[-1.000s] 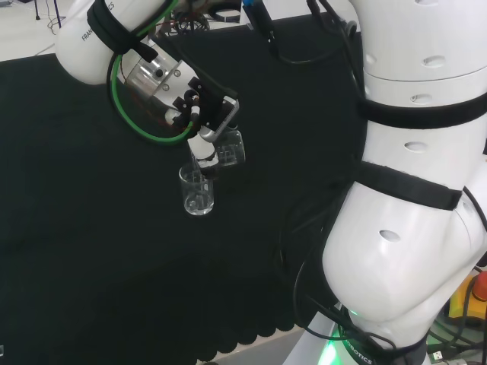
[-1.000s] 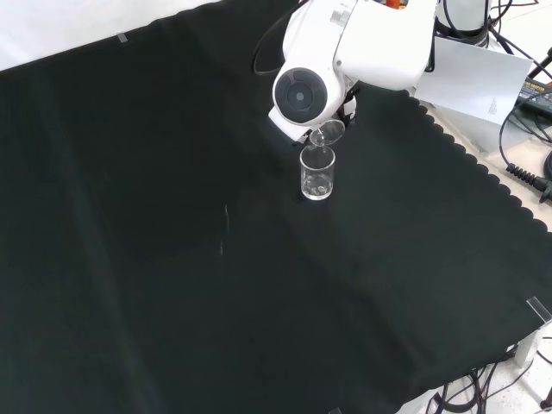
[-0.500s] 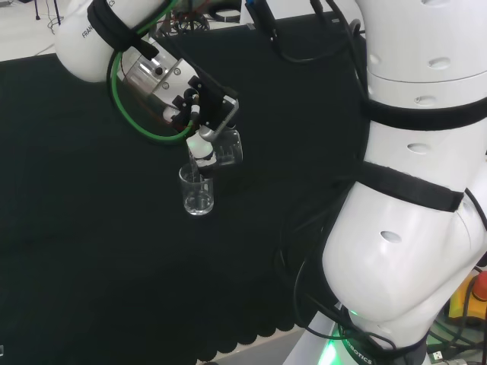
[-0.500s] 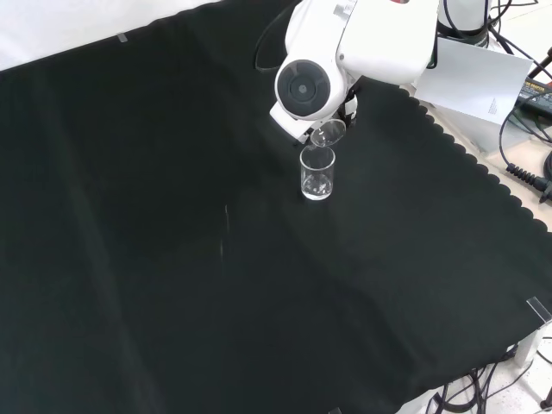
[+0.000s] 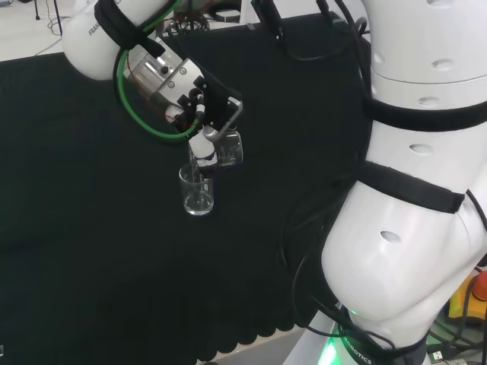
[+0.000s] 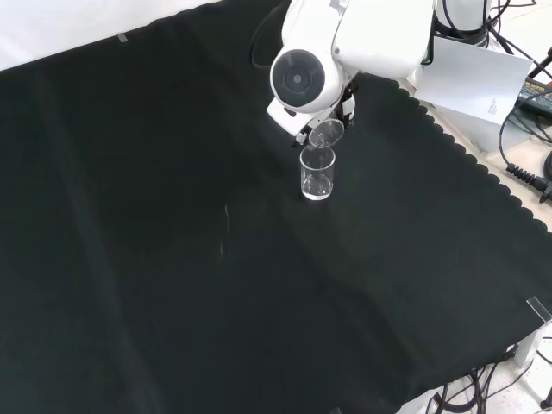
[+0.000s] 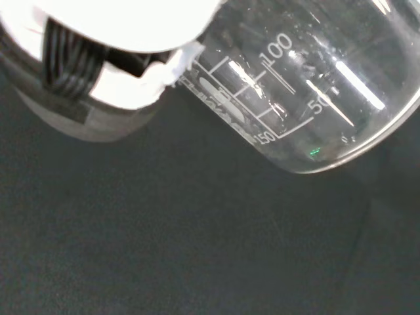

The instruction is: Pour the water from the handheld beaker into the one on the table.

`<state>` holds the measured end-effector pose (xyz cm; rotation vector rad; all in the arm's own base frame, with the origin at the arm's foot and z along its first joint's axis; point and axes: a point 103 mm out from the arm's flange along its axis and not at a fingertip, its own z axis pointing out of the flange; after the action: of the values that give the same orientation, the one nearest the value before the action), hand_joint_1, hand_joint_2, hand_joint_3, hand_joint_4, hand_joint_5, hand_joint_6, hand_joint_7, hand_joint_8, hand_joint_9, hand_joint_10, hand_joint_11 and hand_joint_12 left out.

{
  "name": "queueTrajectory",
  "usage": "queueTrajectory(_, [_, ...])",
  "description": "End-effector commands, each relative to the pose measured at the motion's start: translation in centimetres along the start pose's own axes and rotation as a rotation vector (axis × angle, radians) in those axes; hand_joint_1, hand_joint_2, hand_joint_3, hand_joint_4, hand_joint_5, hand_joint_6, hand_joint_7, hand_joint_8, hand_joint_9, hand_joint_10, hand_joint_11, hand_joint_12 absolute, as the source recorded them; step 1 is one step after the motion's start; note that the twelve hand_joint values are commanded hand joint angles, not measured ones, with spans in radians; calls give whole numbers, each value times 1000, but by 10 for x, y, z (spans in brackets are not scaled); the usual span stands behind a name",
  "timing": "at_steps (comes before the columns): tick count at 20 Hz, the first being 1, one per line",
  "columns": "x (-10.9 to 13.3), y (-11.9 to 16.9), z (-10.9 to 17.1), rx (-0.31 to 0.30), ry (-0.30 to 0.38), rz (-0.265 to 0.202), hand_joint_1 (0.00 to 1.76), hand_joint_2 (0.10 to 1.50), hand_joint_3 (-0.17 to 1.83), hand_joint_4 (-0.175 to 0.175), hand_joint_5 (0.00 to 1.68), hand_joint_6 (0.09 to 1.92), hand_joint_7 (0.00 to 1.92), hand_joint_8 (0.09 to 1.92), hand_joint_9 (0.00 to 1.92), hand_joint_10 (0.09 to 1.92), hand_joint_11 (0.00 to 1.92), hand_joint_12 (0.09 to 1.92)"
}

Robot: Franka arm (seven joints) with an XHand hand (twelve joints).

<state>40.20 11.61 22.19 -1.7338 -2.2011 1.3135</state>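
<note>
In the head view the black and white hand (image 5: 204,120) is curled round a small clear beaker (image 5: 228,148), tipped steeply so its lip hangs over a second clear beaker (image 5: 197,191) standing upright on the black cloth. In the front view the held beaker's round mouth (image 6: 326,134) sits just above the rim of the standing beaker (image 6: 316,174), under the arm's white link with a round grey cap (image 6: 297,78). The wrist view brings the held beaker (image 7: 308,85) close, with printed scale marks and a white finger (image 7: 125,72) against its wall. How much water either beaker holds is hard to see.
Black cloth (image 6: 172,259) covers the bench, with a scalloped edge at the front view's right (image 6: 483,185). The arm's big white links (image 5: 411,190) stand at the head view's right. Cables and a white sheet lie beyond the cloth edge (image 6: 470,73).
The arm's link and hand have barely moved in the head view, and the held beaker's tilt looks about the same. The standing beaker has not moved.
</note>
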Motion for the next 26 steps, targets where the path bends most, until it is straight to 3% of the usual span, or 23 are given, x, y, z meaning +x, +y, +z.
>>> queueTrajectory(1, [-9,3,7,-33,55,-13,1139,712,510,175,1339,491,1785,87,1789,87,1616,527])
queueTrajectory(9, [-30,12,20,-123,223,-86,1135,724,495,175,1324,514,1779,87,1782,87,1584,529])
queueTrajectory(15, [-42,19,31,-211,302,-144,1133,730,488,175,1318,524,1776,87,1778,87,1557,532])
queueTrajectory(18, [-48,22,37,-269,349,-209,1133,731,487,175,1317,526,1776,87,1778,87,1556,534])
queueTrajectory(21, [-53,25,42,-327,366,-241,1133,732,486,175,1316,527,1775,87,1777,87,1556,536])
queueTrajectory(26, [-66,30,47,-385,419,-257,1132,734,484,175,1313,531,1774,87,1773,87,1554,540])
